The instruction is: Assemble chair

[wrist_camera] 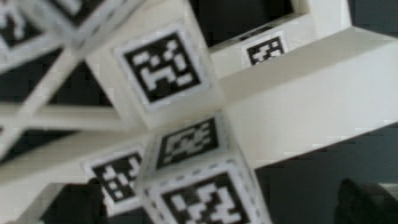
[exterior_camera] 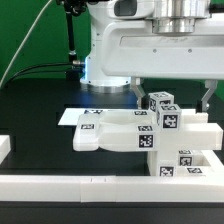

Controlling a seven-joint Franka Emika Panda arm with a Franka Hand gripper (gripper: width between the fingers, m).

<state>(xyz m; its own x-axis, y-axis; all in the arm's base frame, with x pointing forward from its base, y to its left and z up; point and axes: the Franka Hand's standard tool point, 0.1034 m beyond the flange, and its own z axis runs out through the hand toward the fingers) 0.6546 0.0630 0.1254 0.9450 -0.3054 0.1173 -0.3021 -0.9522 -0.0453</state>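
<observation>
Exterior view showed the chair (exterior_camera: 150, 135) as a cluster of chunky white tagged parts on the black table (exterior_camera: 35, 120), toward the exterior view's right, just behind the long white border bar (exterior_camera: 90, 185) that ran along the near edge. A flat slab (exterior_camera: 105, 133) lay at the cluster's left, with small tagged cubes (exterior_camera: 162, 105) stacked above the frame. The marker board (exterior_camera: 80, 117) lay flat behind the slab. The gripper (exterior_camera: 170, 92) hung directly over the cubes, its dark fingers (exterior_camera: 138, 95) spread well apart on either side of them, with nothing held. The wrist view was filled with blurred tagged white surfaces (wrist_camera: 169, 65) at close range; individual parts could still be distinguished there.
</observation>
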